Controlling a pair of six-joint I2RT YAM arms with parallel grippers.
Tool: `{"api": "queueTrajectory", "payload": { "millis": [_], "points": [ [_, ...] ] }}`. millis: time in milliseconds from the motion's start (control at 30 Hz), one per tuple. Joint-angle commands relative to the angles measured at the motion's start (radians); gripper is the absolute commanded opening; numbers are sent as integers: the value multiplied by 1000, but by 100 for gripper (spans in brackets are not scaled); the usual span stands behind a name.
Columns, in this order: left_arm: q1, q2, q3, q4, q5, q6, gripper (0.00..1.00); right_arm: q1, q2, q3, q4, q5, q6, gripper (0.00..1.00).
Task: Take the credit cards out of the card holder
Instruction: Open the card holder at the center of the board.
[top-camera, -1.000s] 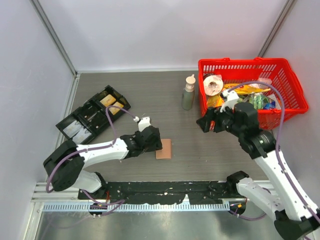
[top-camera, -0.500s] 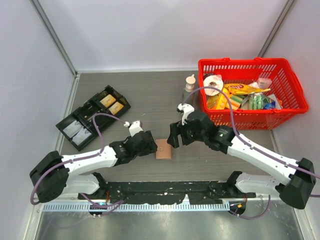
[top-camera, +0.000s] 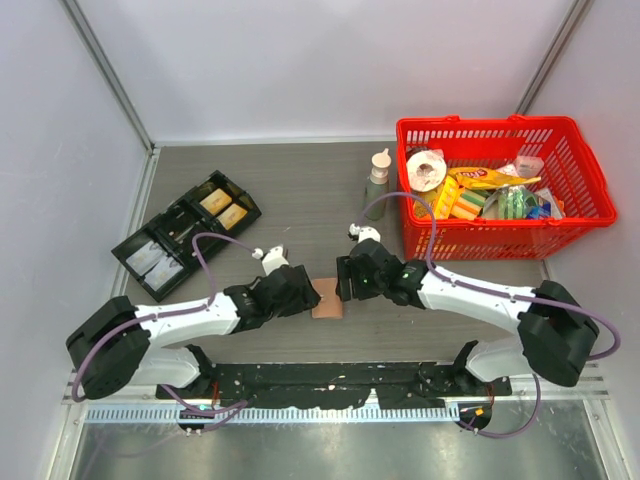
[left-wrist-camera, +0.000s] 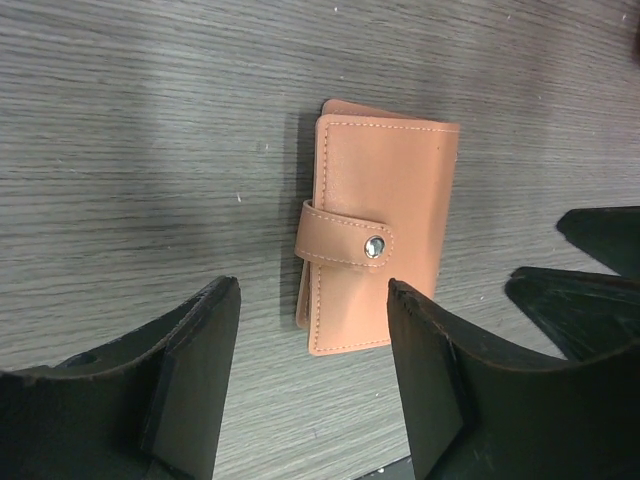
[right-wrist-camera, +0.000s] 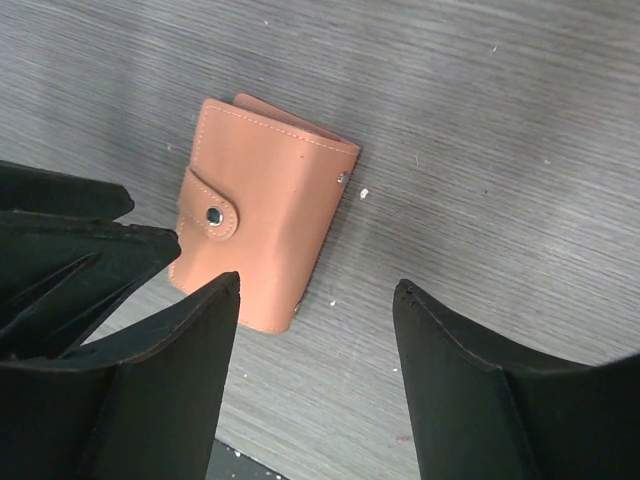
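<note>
The card holder (top-camera: 327, 297) is a tan-pink wallet lying flat and closed on the grey table, with its strap tab snapped shut. It also shows in the left wrist view (left-wrist-camera: 385, 230) and the right wrist view (right-wrist-camera: 265, 215). No credit cards are in view; they are hidden. My left gripper (top-camera: 305, 293) is open and empty just left of the holder, which lies just ahead of its fingers (left-wrist-camera: 312, 330). My right gripper (top-camera: 346, 283) is open and empty just right of the holder, with its left finger beside the holder's edge (right-wrist-camera: 318, 290).
A red basket (top-camera: 590, 215) full of groceries stands at the back right. A pump bottle (top-camera: 377, 185) is beside its left wall. A black compartment tray (top-camera: 185, 235) lies at the left. The black base rail runs along the near edge.
My right arm has swung from the red basket down to the right side of the card holder. My left gripper has shifted slightly, staying at the holder's left.
</note>
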Motion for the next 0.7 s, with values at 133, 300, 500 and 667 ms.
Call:
{"api": "queueTrajectory", "payload": {
  "millis": [133,300,500,667],
  "points": [
    [-3,67,2,90,31,-31,60,10,91,-36,170,-52,86,63],
    [-1,84,-7,119,31,-43,56,9,140,-45,208,-84,103,63],
    [-3,106,-43,142,28,-88,45,9,180,-64,216,-85,111,63],
    [-1,107,-73,151,11,-117,31,9,194,-90,229,-107,106,63]
  ]
}}
